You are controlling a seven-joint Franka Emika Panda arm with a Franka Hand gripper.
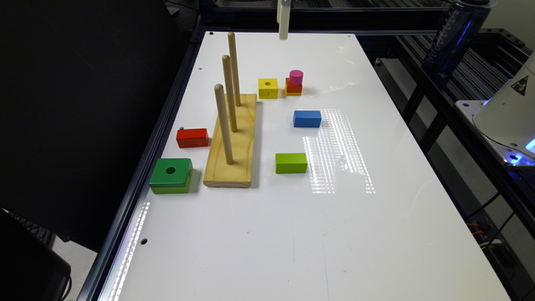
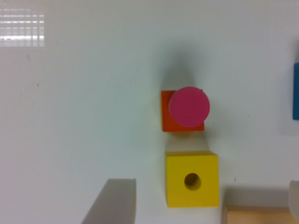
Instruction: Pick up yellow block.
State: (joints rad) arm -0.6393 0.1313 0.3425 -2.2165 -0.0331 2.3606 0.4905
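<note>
In the exterior view the yellow block (image 1: 268, 88) sits upper centre on the white table (image 1: 267, 234), the gripper (image 1: 284, 21) high above. In the wrist view the yellow block (image 2: 192, 179) lies lower centre between widely spread fingers (image 2: 112, 201). Approach step: next, centre over it and descend.

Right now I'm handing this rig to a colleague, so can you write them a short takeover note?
Hand: open, holding nothing, high above the table's far end.
Yellow block: flat on the table, hole up, close beside the pink-topped stack but apart from it, with the peg board on its other side.
Done: nothing grasped yet.
Left: centre over the block, descend, close, lift.
</note>
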